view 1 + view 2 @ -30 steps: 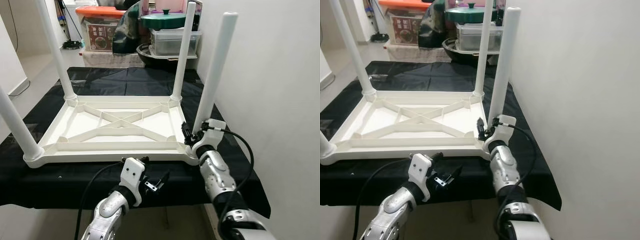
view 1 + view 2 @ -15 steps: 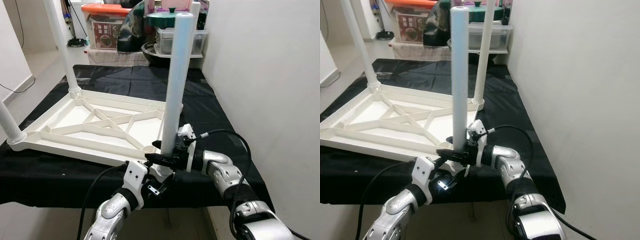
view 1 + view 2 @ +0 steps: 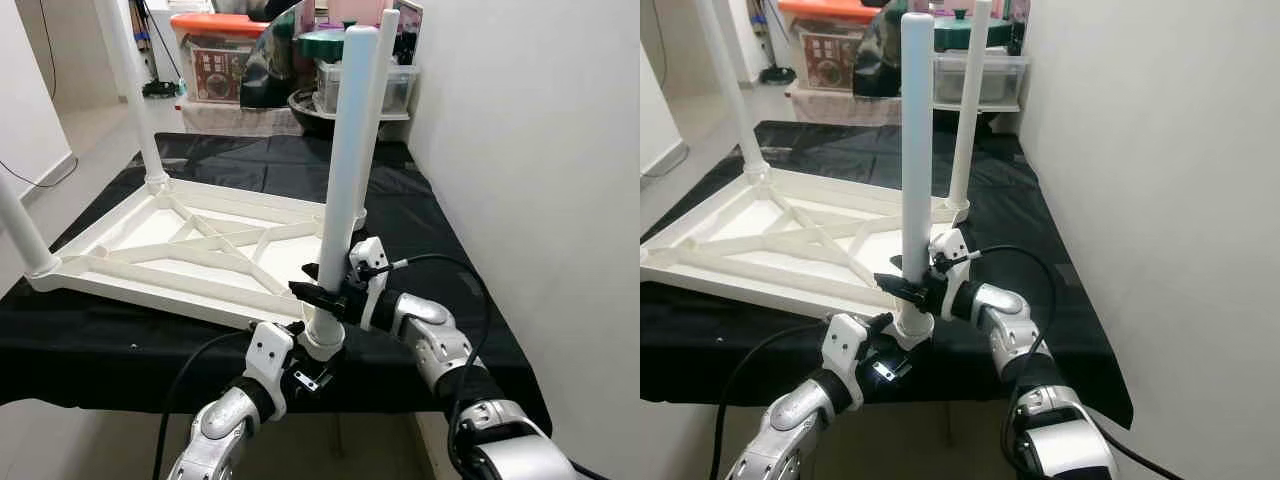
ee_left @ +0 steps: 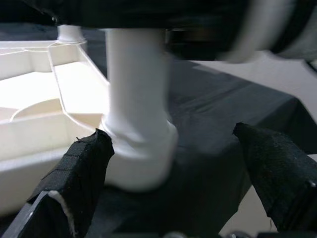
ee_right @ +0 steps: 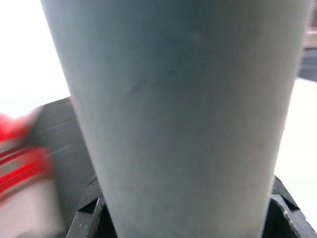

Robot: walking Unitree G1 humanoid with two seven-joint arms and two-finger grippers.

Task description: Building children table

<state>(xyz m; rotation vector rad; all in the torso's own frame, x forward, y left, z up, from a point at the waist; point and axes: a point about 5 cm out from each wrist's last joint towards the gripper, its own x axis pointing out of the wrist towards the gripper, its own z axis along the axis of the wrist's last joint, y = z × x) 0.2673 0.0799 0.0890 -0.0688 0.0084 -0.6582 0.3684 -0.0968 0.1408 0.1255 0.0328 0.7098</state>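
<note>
Since a second ago the right gripper (image 3: 322,291) has swung from the front of the near-right leg (image 3: 345,160) to its outer side, and the upturned tabletop (image 3: 150,245) has turned too, so its near-right corner sits further to the left than before. That gripper is clamped on the white leg low down, a little above the socket (image 3: 323,338) where the leg meets the corner of the tabletop; in the right wrist view the leg (image 5: 183,109) fills the space between the black fingers (image 5: 280,206). The leg stands nearly upright, leaning slightly to the right at its top.

Just below and in front of that corner, the left gripper (image 3: 305,372) hangs at the edge of the worktop (image 3: 100,345), which is covered in black cloth. Its fingers (image 4: 74,173) are spread apart, one on each side of the socket (image 4: 141,163), and I cannot tell whether they touch it.

The tabletop lies upside down on the black cloth, ribs showing. Three other legs stand in its remaining corners: far-right (image 3: 375,100), far-left (image 3: 130,90) and near-left (image 3: 22,225). Beyond the worktop sit storage boxes (image 3: 215,60) and pots (image 3: 335,45).
</note>
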